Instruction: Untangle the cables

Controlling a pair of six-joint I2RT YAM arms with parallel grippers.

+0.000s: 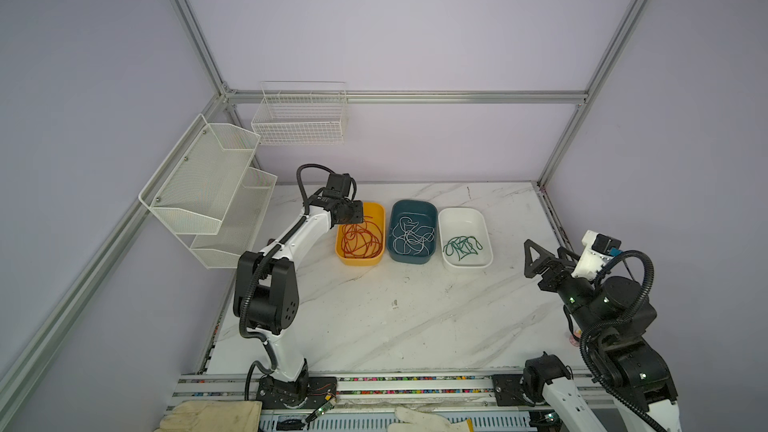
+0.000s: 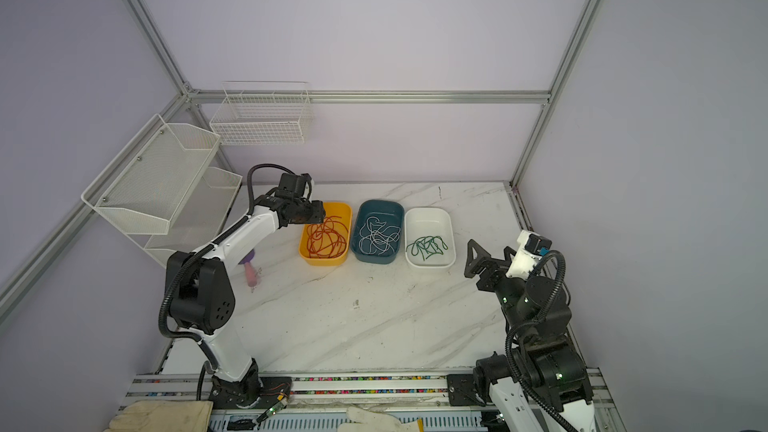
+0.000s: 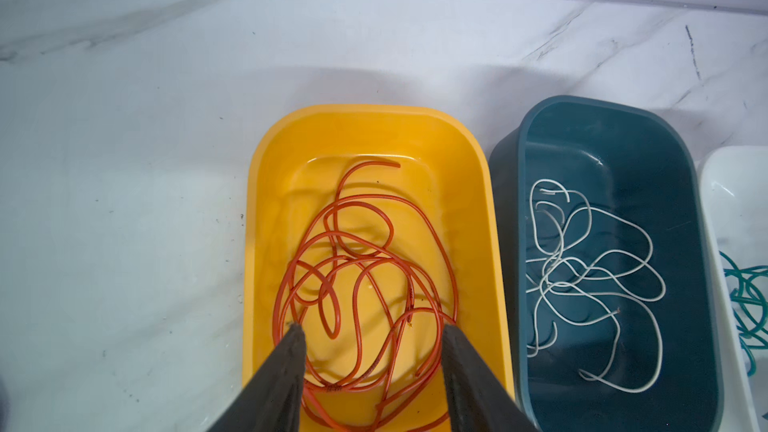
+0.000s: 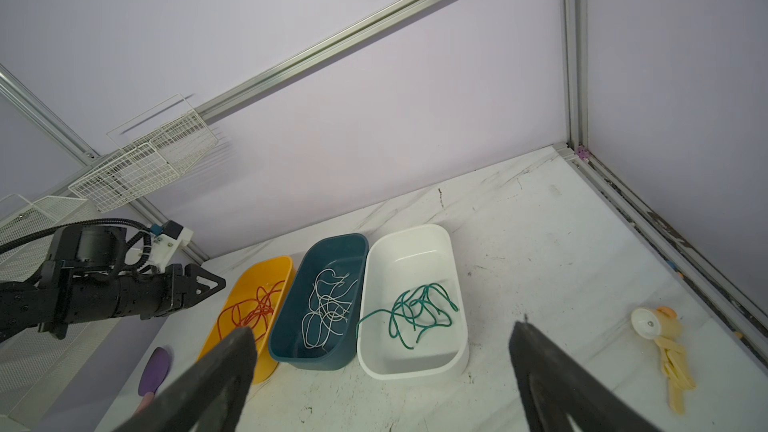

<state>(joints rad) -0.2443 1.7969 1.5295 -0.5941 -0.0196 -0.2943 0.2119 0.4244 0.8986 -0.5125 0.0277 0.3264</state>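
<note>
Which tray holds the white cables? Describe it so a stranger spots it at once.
Three trays stand in a row at the back of the marble table. Take the middle one: the dark teal tray, between the yellow tray and the white tray, alone holding white cables.

- Lilac walls (image 1: 415, 35) are framed with aluminium rails (image 1: 415, 97).
- A white marbled tabletop (image 1: 415, 317) is evenly lit.
- A wire basket (image 1: 299, 122) and a mesh shelf (image 1: 208, 184) are mounted on the walls by its far left corner.
</note>
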